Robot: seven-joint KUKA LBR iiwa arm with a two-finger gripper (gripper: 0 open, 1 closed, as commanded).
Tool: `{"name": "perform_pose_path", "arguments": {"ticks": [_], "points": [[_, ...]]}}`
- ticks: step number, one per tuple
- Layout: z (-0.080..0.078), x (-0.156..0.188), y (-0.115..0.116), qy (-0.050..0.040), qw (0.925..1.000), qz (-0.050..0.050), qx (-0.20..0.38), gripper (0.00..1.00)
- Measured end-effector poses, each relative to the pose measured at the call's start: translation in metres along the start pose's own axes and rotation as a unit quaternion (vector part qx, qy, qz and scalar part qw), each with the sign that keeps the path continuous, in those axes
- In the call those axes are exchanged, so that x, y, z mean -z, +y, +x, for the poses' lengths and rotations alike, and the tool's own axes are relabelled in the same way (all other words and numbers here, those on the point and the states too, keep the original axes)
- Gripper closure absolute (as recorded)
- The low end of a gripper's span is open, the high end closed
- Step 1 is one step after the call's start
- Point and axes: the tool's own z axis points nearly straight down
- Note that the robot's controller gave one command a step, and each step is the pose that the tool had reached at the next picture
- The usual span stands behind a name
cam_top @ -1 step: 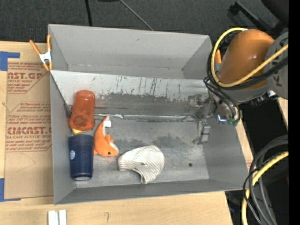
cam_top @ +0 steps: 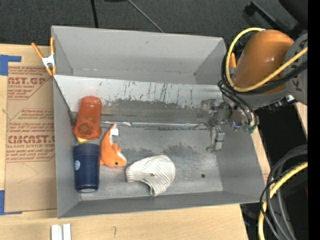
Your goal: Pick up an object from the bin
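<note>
Gripper (cam_top: 218, 140) hangs over bin (cam_top: 186, 160) floor, well right of the cloth (cam_top: 151, 173) — open or closed, cannot tell. Left of cloth — fish (cam_top: 112, 154), blue cup (cam_top: 86, 166), orange cup (cam_top: 88, 116).

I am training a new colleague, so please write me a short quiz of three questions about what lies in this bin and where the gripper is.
1. True or false: the gripper is at the left wall of the bin.
2. Which thing lies nearest the gripper? A) orange cup B) blue cup C) white striped cloth
3. Fill in: the orange fish toy lies between the blue cup and the ____.
Key: 1 false, it is at the right; 2 C; 3 white striped cloth.
</note>
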Motion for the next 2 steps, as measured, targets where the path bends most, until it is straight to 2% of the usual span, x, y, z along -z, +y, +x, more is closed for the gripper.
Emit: {"name": "perform_pose_path", "arguments": {"ticks": [1,2], "points": [[0.014,-0.063,0.008,-0.0024,0.9999,0.0,-0.01,0.0],[0.011,-0.122,0.097,0.0013,0.9996,-0.001,0.029,1.0]]}}
